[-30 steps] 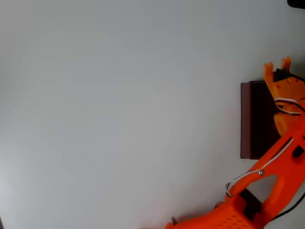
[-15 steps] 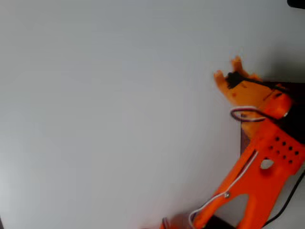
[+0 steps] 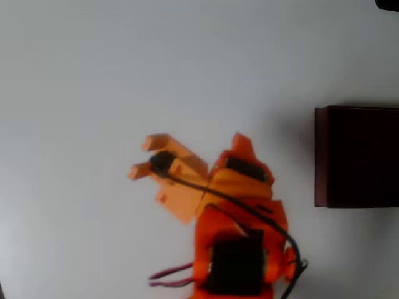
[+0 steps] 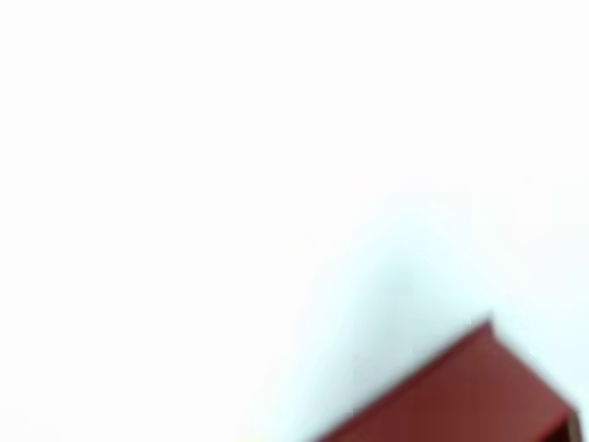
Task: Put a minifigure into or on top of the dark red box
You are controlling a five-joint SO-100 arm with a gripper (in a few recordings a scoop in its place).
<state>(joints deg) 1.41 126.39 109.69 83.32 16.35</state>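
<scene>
Minifigure we cannot make out anywhere; if it lies inside the dark red box (image 3: 356, 156), the very dark interior hides it from us. In the overhead view we see that box at the right edge of the picture, resting flat on the pale bench (image 3: 124, 75), its thin maroon left wall facing the arm and its right part cut off by the frame. In the wrist view we find a blurred maroon corner of the box (image 4: 460, 396) at the bottom right, with the rest of the picture washed out white.

Our orange arm (image 3: 240, 237) rises from the bottom middle of the overhead view, with a black servo block on its back and dark cables running along it. The tool (image 3: 144, 157) points toward the left of that picture, well apart from the box and over bare bench. Its two orange fingers (image 3: 156, 142) stand spread with a clear gap between the tips, and we see nothing between them, so we read the tool as open and empty. A black part sits at the base of the fingers.
</scene>
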